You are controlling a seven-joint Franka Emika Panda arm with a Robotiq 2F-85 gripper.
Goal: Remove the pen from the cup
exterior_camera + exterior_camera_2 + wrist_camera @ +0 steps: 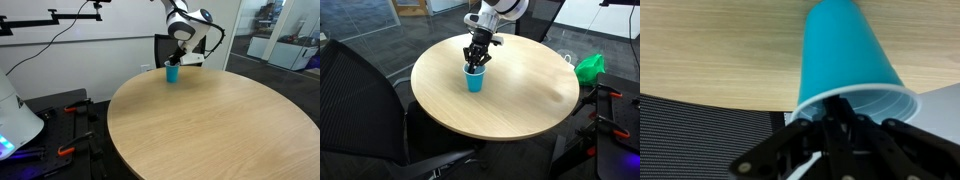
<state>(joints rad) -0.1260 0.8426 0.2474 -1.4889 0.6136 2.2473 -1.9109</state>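
The teal-blue cup (pixel 172 73) stands upright near the far edge of the round wooden table (pixel 210 125); it also shows in the other exterior view (pixel 474 81). My gripper (pixel 177 60) is right above it and reaches down into its mouth (pixel 476 63). In the wrist view the cup (pixel 845 60) is in the middle of the frame, and the dark fingers (pixel 835 108) are drawn together inside the rim. The pen is hidden behind the fingers; I cannot see it in any view.
The cup stands close to the table's edge (pixel 430 60). A black office chair (pixel 360 100) is at one side of the table. A green bag (pixel 588 67) and floor equipment (pixel 60 130) lie beyond the table.
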